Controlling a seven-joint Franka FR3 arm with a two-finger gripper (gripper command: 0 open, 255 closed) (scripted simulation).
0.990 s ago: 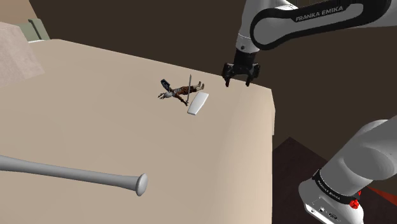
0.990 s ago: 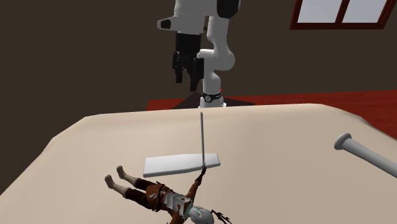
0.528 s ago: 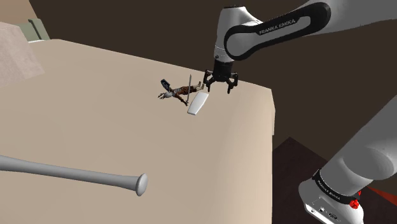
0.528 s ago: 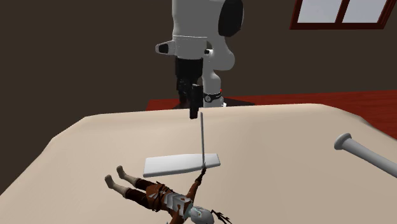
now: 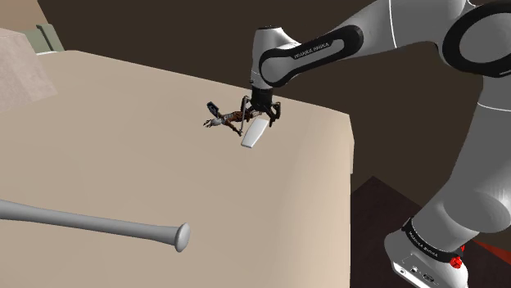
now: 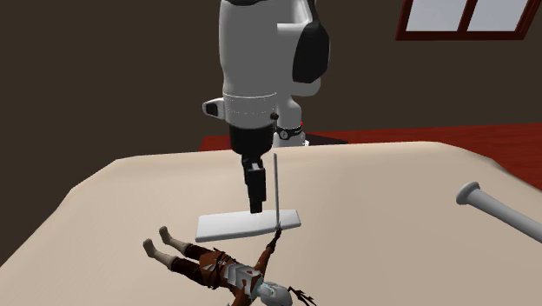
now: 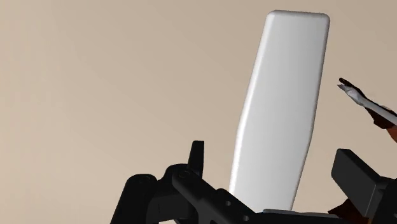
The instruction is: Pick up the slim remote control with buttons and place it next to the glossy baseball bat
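Bat (image 5: pixel 90 222), glossy grey, is lying at the shoulder view's lower left on the bench (image 5: pixel 123 155), well apart from the rest. Doll figure (image 5: pixel 223 119) is lying just beside the remote (image 5: pixel 255 133), a plain white slim slab resting flat. Gripper (image 5: pixel 260 117) is hovering over its upper end, fingers spread either side, not clasping. Likely handling light, stiff, slick; pinching across the long edges is looking best.

FRANKA EMIKA on the arm's forearm (image 5: pixel 305 54), faintly again on its base (image 5: pixel 426 246)

Tool (image 5: pixel 261 119) over white remote (image 5: pixel 253 135), figurine (image 5: pixel 223 119) beside
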